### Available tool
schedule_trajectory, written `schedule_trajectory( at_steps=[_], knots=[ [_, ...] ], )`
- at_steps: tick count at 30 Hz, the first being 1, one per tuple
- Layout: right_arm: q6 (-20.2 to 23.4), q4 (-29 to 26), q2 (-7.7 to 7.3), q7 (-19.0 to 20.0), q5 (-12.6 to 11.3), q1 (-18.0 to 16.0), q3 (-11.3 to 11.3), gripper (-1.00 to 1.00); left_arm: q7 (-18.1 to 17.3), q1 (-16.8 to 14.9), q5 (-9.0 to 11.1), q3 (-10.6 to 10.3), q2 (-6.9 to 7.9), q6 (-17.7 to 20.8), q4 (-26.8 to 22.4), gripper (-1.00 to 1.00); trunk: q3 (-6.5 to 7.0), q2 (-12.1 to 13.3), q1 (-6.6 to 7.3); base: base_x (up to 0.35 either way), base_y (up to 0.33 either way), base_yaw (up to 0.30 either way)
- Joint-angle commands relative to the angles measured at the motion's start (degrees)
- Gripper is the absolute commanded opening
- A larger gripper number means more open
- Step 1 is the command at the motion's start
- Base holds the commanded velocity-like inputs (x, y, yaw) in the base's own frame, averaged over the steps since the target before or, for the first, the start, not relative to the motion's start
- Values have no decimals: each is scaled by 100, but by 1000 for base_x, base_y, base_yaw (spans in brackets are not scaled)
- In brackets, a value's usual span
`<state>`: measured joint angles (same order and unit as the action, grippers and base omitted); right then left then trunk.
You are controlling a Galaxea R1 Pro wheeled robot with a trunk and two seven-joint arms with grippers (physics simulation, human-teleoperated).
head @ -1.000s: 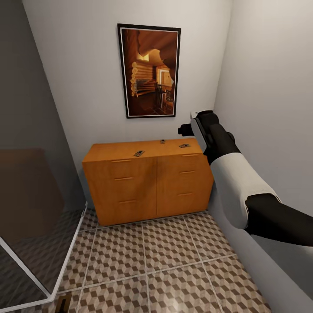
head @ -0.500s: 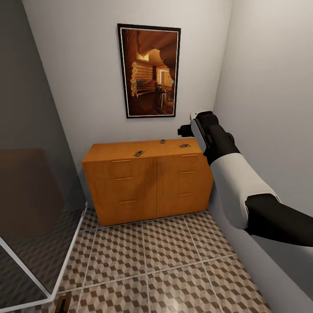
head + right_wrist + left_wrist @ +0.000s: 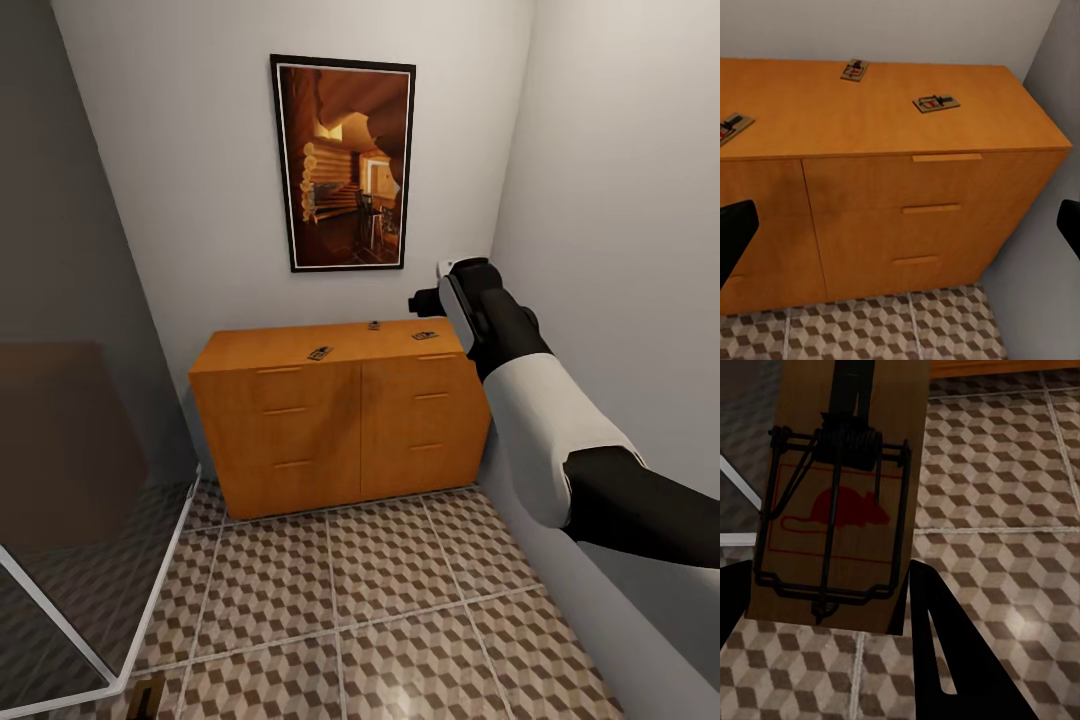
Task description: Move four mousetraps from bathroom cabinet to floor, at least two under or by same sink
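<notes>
My left claw (image 3: 832, 607) pinches one mousetrap (image 3: 840, 502) above the tiled bathroom floor (image 3: 1005, 495). My right claw (image 3: 900, 225), spread wide, faces the cabinet (image 3: 915, 187), whose top surface carries three more mousetraps: one left (image 3: 731, 126), one rear (image 3: 856, 70), one right (image 3: 936, 103).

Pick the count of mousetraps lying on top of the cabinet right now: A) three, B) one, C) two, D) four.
A: three mousetraps lie on the cabinet top, at and; a fourth is held between the fingers of the left gripper, over the floor.
</notes>
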<state>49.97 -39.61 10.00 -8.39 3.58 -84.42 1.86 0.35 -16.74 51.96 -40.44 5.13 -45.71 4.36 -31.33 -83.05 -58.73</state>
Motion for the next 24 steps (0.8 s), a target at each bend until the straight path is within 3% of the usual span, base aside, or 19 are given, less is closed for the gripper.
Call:
schedule_trajectory(
  at_steps=[1,24],
  knots=[
    [30,-1,0,4,36,-4,9,100,36,-5,1,-42,-3,-17,12,-100,-6,-3,0,0,0,0],
    [-42,147,0,4,37,-4,7,100,36,-5,-2,-42,-3,-17,12,-100,-6,-3,0,0,0,0]
  ],
)
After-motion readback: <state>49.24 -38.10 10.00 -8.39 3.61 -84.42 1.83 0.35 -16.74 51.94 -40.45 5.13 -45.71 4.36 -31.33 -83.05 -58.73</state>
